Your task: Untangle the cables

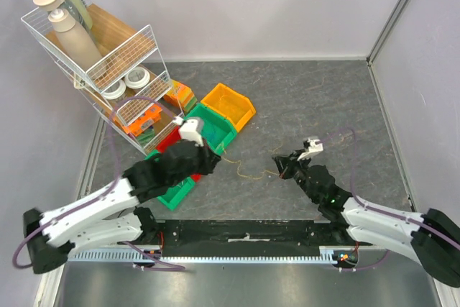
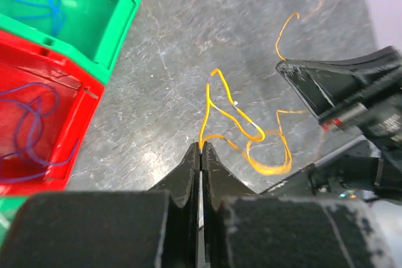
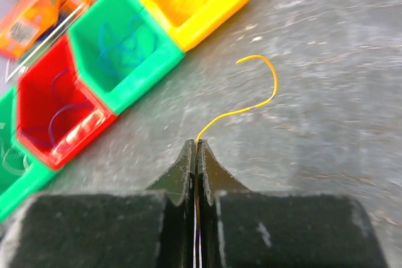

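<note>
The cables are thin yellow wires held up above the grey table between my two grippers. In the left wrist view they curl in loose loops just beyond my left gripper, which is shut on a yellow strand at its tips. My left gripper sits by the bins. My right gripper is shut on another yellow cable end that arcs away over the table; a pale strand also runs between its fingers. In the top view my right gripper faces left, a short span from the left one.
A yellow bin, a green bin, a red bin and another green bin stand in a diagonal row by the left arm; blue wires lie in the red one and one green one. A wire rack with bottles stands at the back left.
</note>
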Robot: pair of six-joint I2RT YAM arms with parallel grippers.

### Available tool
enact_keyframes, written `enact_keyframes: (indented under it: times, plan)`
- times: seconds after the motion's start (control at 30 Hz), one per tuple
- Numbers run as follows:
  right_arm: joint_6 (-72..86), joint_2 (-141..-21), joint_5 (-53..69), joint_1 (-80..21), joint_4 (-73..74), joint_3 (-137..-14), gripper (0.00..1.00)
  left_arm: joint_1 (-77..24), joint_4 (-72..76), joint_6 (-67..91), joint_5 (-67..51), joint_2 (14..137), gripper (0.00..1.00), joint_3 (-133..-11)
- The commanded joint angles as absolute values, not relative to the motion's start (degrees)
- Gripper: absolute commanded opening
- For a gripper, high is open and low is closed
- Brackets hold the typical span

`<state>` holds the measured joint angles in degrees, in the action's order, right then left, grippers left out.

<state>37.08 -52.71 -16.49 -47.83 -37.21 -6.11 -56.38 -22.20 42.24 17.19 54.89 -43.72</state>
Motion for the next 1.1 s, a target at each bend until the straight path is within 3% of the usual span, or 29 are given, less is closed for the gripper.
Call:
enact_keyframes:
  times: [0.0, 0.37, 0.7, 0.83, 0.87, 0.93, 1.0, 1.03, 1.07]
  plan:
    - [42.9, -44.9, -33.0, -48.0, -28.0, -3.9, 0.00, -56.6, -37.3, 40.9, 21.3, 39.2, 0.02, -42.9]
    - [48.7, -35.5, -42.4, -47.9, -17.8, -2.5, 0.00, -56.6, -52.8, 37.6, 29.3, 10.4, 0.02, -50.5]
    - [46.8, -36.3, -39.9, -47.9, -21.0, -1.8, 0.00, -56.6, -57.7, 37.4, 29.8, 9.6, 0.02, -57.3]
    - [40.3, -40.6, -30.7, -47.9, -28.8, -1.8, 0.01, -56.7, -54.4, 36.9, 26.9, 11.0, 0.02, -54.8]
    - [38.6, -42.5, -27.1, -47.9, -32.0, -1.8, 0.08, -56.6, -53.6, 36.7, 26.2, 12.0, 0.02, -54.2]
    - [36.5, -47.3, -21.5, -47.9, -36.7, -3.0, 0.33, -56.6, -52.6, 36.1, 25.1, 14.8, 0.02, -53.2]
    - [35.1, -52.8, -15.9, -47.9, -39.2, -5.1, 0.72, -56.6, -51.7, 35.2, 25.0, 18.9, 0.02, -52.6]
    - [34.6, -55.5, -14.1, -47.9, -39.9, -6.2, 0.82, -56.6, -51.4, 34.8, 25.3, 21.1, 0.02, -52.2]
    - [34.4, -58.1, -12.8, -47.9, -40.3, -7.4, 0.85, -56.5, -51.4, 34.6, 25.7, 23.3, 0.02, -51.9]
